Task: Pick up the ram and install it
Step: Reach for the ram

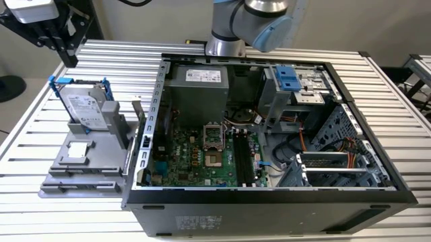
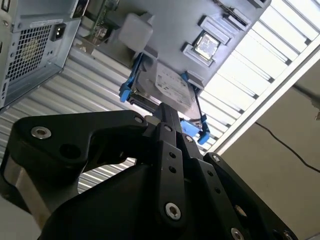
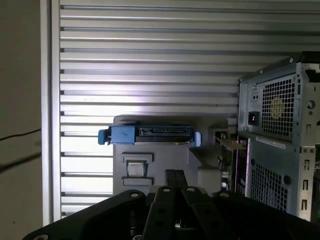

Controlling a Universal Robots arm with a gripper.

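Note:
My gripper hangs high over the far left corner of the table in the exterior view, shut with nothing between its fingers. In both wrist views its black fingers are pressed together, well above the grey fixture. An expansion card stands on edge as a thin greenish board at the side of the fixture nearest the computer case, and it also shows in the second wrist view. The long black slots lie on the green motherboard inside the open case.
A silver hard drive in a blue frame stands upright on the fixture. The open black computer case takes up the middle of the slatted metal table. The arm's base stands behind the case.

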